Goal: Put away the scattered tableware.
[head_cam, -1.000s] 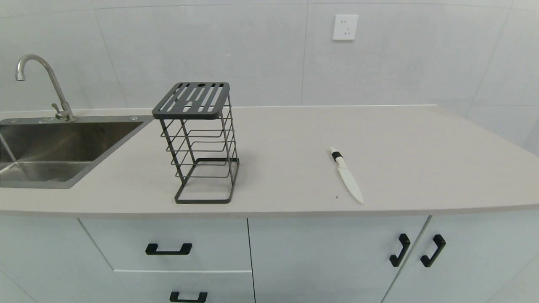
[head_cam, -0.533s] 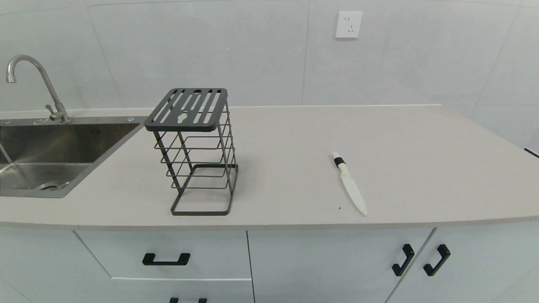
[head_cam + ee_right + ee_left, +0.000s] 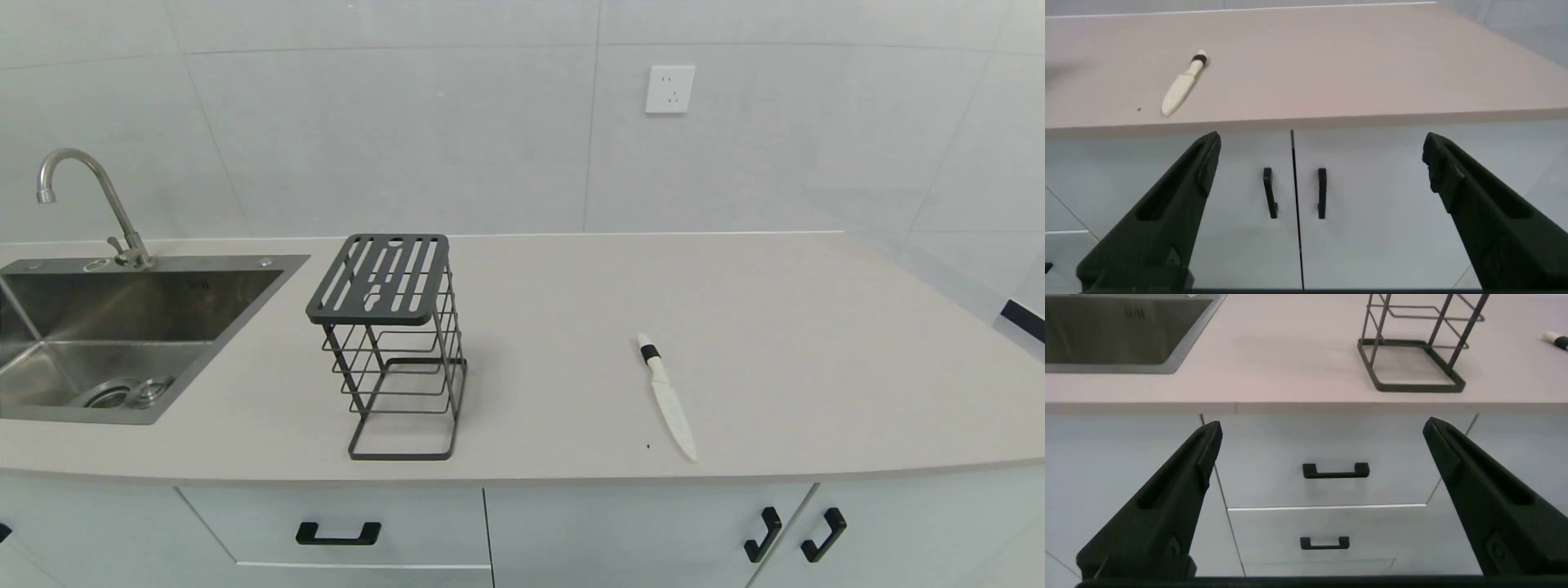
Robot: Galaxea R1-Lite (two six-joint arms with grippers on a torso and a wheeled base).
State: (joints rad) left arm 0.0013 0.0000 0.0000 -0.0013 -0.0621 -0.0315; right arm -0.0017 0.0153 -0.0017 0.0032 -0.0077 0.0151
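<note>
**Knife (image 3: 665, 396) lying loose on countertop (image 3: 775, 327), jaws spread on both arms**

The knife is lying flat on the pale countertop, near the front edge and toward the robot's right. Blade is white. The handle is white with a black band, and it is pointing back toward the wall. The tip is angling toward the front edge and slightly right. Nothing is touching it.

A dark wire knife rack (image 3: 392, 351) is standing upright to the left of the knife, well apart from it. It has a flat slotted top plate and an open rectangular base. The rack is sitting between the knife and the steel sink (image 3: 282, 273), near the sink's right rim. A curved faucet (image 3: 90, 200) is rising behind the sink. A white wall socket (image 3: 670, 89) is showing on the tiled wall.

The left gripper (image 3: 1323, 429) is hanging in front of the cabinet, facing two black drawer handles (image 3: 1335, 470). Its jaws are spread wide and holding nothing. The rack's base is showing on the countertop beyond it.

The right gripper (image 3: 1321, 140) is facing the paired black door handles (image 3: 1295, 193). Its jaws are likewise released wide and gripping nothing. The knife is lying on the countertop beyond it, well apart from both fingers.
</note>
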